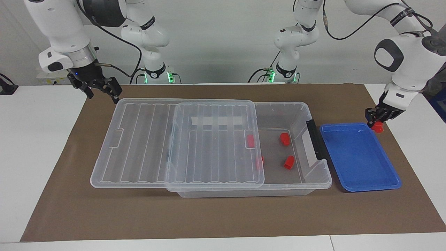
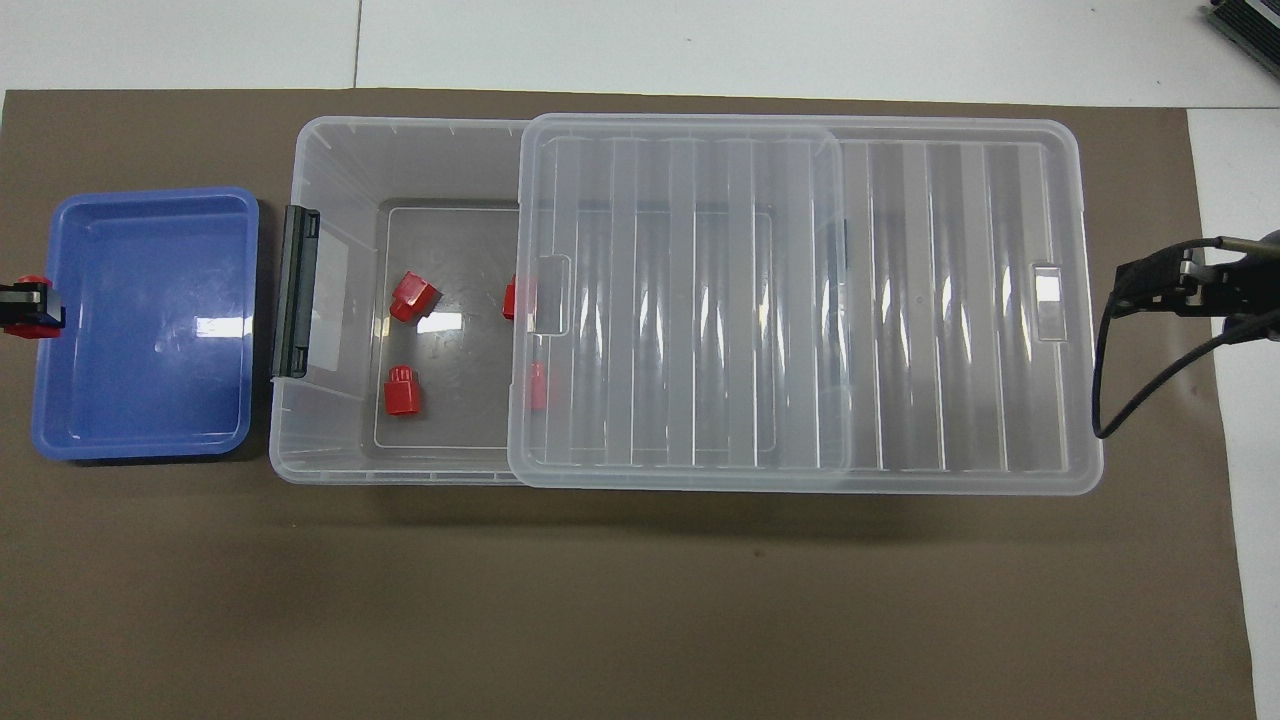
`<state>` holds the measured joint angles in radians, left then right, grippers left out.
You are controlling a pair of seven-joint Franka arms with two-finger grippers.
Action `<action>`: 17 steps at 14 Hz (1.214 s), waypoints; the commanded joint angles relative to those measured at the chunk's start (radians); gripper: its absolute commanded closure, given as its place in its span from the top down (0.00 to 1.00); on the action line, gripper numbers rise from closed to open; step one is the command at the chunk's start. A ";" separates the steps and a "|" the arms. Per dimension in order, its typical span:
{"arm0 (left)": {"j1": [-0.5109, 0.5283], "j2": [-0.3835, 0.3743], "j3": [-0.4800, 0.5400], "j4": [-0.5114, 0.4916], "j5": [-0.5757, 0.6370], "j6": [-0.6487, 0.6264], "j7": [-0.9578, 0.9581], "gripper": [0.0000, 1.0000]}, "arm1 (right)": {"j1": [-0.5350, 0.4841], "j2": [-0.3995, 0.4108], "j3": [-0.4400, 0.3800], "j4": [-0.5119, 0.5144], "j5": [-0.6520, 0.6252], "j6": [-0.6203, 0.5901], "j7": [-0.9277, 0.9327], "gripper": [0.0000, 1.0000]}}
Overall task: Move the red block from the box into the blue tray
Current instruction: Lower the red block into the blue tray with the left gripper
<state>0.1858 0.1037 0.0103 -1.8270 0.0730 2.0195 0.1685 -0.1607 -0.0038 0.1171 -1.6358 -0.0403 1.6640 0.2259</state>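
My left gripper (image 1: 375, 122) is shut on a red block (image 1: 377, 128), hanging well above the outer rim of the blue tray (image 1: 359, 160) at the left arm's end of the table. From overhead the left gripper (image 2: 25, 304) and the held red block (image 2: 36, 326) sit at the edge of the blue tray (image 2: 150, 400), which holds nothing. The box (image 1: 315, 183) has its lid (image 1: 174, 146) slid toward the right arm's end. Two red blocks (image 1: 284, 138) (image 1: 289, 162) lie in its uncovered part, and two more (image 1: 250, 140) (image 1: 260, 162) show through the lid's edge. My right gripper (image 1: 101, 89) waits open over the mat by the lid's corner.
A brown mat (image 1: 223, 216) covers the table under the box and tray. The box's black end clip (image 1: 315, 139) stands between the box's opening and the tray. The right gripper's black cable (image 2: 1120, 400) hangs beside the lid.
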 commanded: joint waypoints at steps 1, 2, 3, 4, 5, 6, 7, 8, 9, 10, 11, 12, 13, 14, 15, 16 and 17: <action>-0.009 0.001 -0.009 -0.072 -0.010 0.099 0.016 0.00 | -0.055 0.021 0.006 -0.052 0.008 0.103 -0.028 1.00; -0.023 0.007 -0.009 -0.087 -0.010 0.116 0.016 0.00 | -0.068 0.042 0.006 -0.052 0.008 0.118 -0.045 1.00; -0.020 0.008 -0.009 -0.089 -0.010 0.117 0.017 0.00 | -0.083 0.056 0.006 -0.055 0.008 0.143 -0.071 1.00; -0.019 0.020 -0.009 -0.097 -0.010 0.132 0.022 0.00 | -0.097 0.067 0.006 -0.068 0.008 0.170 -0.095 1.00; -0.020 0.055 -0.009 -0.100 -0.010 0.168 0.026 0.00 | -0.106 0.068 0.006 -0.091 0.007 0.206 -0.115 0.99; -0.017 0.083 -0.009 -0.100 -0.010 0.197 0.028 0.00 | -0.111 0.076 0.006 -0.113 0.007 0.233 -0.126 0.90; -0.013 0.099 -0.009 -0.100 -0.010 0.212 0.046 0.00 | -0.121 0.082 0.006 -0.128 0.007 0.256 -0.129 0.75; -0.008 0.109 -0.009 -0.100 -0.010 0.222 0.072 0.00 | -0.129 0.088 0.006 -0.147 0.007 0.281 -0.129 0.48; 0.004 0.116 -0.009 -0.106 -0.012 0.231 0.075 0.00 | -0.131 0.091 0.004 -0.159 0.007 0.296 -0.129 0.20; 0.018 0.125 -0.012 -0.116 -0.039 0.246 0.072 0.00 | -0.134 0.097 0.004 -0.170 0.007 0.321 -0.129 0.00; 0.015 0.126 -0.009 -0.121 -0.094 0.258 0.071 0.00 | -0.135 0.106 0.004 -0.171 0.007 0.333 -0.129 0.00; 0.012 0.126 -0.009 -0.124 -0.102 0.265 0.074 0.00 | -0.135 0.117 0.004 -0.171 0.007 0.341 -0.129 0.00; 0.007 0.125 -0.009 -0.136 -0.102 0.275 0.078 0.00 | -0.135 0.126 0.004 -0.171 0.007 0.353 -0.129 0.00; 0.006 0.123 -0.009 -0.150 -0.102 0.304 0.078 0.00 | -0.135 0.134 0.004 -0.171 0.007 0.359 -0.129 0.00; 0.001 0.122 -0.009 -0.175 -0.104 0.347 0.075 0.00 | -0.135 0.137 0.006 -0.173 0.007 0.365 -0.131 0.00; 0.001 0.125 -0.009 -0.193 -0.102 0.379 0.075 0.00 | -0.126 0.140 0.006 -0.171 0.007 0.367 -0.129 0.00; 0.001 0.123 -0.009 -0.204 -0.102 0.390 0.075 0.00 | -0.116 0.145 0.006 -0.171 0.007 0.376 -0.129 0.00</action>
<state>0.1909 0.2465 -0.0024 -1.9733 -0.0054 2.3474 0.2241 -0.2798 0.1360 0.1150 -1.7994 -0.0402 2.0134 0.1208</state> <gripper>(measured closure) 0.656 0.991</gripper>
